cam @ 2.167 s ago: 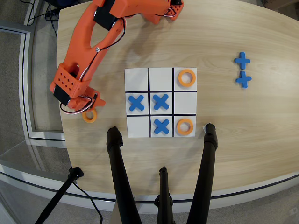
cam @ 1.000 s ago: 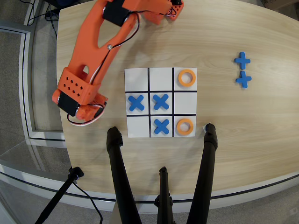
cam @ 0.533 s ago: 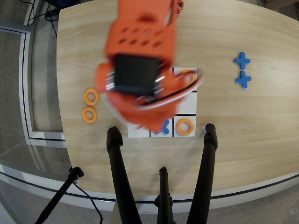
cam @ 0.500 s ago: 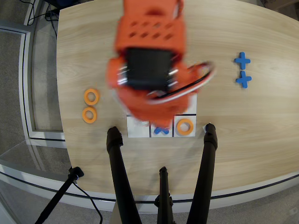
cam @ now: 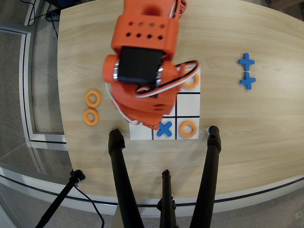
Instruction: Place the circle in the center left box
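Four orange rings show in the overhead view. Two lie on the table left of the board [cam: 93, 98] [cam: 90, 117]. One lies in the board's top right square [cam: 191, 80] and one in its bottom right square [cam: 188, 128]. A blue cross [cam: 165, 128] lies in the bottom middle square. The middle-row right end square [cam: 188, 105] is plain white and bare. My orange arm covers the board's left and middle. The gripper [cam: 148, 121] points down over the lower left squares, and its jaws are hidden under the arm.
Two spare blue crosses [cam: 246, 61] [cam: 247, 81] lie on the wooden table right of the board. Black tripod legs [cam: 118, 166] [cam: 211, 161] stand at the table's near edge, just below the board. The table's left edge runs close to the two loose rings.
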Robot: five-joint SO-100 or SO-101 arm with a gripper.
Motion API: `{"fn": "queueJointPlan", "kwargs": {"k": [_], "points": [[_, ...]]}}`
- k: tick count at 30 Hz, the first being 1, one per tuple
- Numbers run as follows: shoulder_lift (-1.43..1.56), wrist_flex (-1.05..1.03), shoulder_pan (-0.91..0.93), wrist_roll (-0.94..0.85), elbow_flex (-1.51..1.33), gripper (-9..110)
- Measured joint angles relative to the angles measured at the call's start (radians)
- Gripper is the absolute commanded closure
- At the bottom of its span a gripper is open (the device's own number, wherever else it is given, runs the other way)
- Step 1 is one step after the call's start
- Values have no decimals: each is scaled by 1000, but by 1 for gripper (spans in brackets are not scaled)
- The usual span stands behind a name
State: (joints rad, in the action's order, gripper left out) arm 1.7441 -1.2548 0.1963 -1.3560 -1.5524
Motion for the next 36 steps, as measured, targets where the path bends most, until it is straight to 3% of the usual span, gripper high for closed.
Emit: {"fn": "queueJointPlan", "kwargs": {"k": [8,14,21,36], "points": [[-123,132,183,-67,-3,101],[-267,118,305,-186,112,77],[-414,-48,433,-382,296,75],[-695,-58,518,-417,440,75]]}}
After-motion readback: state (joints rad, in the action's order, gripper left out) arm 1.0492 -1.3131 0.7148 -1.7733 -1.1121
